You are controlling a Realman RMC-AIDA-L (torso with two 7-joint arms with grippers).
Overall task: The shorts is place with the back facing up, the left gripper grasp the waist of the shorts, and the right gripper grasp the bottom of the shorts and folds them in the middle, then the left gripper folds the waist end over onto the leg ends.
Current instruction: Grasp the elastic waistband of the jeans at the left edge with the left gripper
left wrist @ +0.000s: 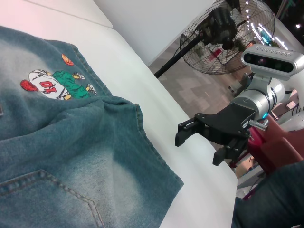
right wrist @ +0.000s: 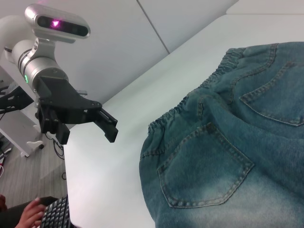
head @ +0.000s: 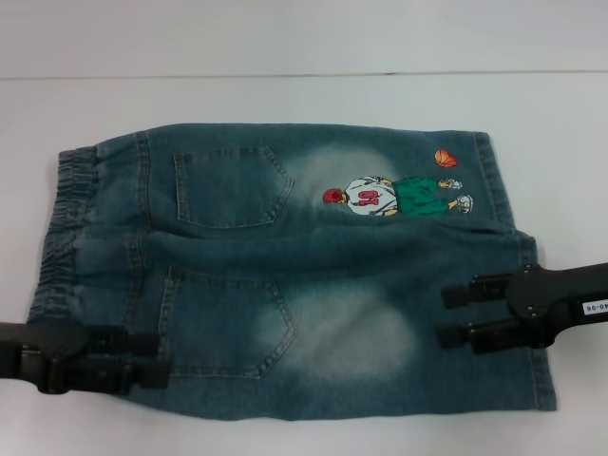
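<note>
Shorts [head: 294, 275] are lying flat on the white table [head: 304, 38], back pockets up, with the gathered waist [head: 62, 228] pointing toward your left side and the bottom of the shorts [head: 527, 285] toward your right. You are hovering the left gripper [head: 152, 356] low over the near corner beside the waist, and the right wrist view is showing its fingers apart and not yet on cloth. You are holding the right gripper [head: 456, 313] with its fingers spread over the near leg, close to the hem, gripping nothing.

For this step you are aiming at two matching grasps along the near edge. Judging from the layout, you are wanting the left fingers on the elastic band itself, not the pocket panel beside it, and the right fingers on the stitched hem edge rather than the fabric just inside it that they are now above. Pinching both layers of denim is mattering here, or the top layer alone may lift. Keeping both grips level should help the near half fold cleanly over the far half, toward the printed figure [head: 394, 197].
</note>
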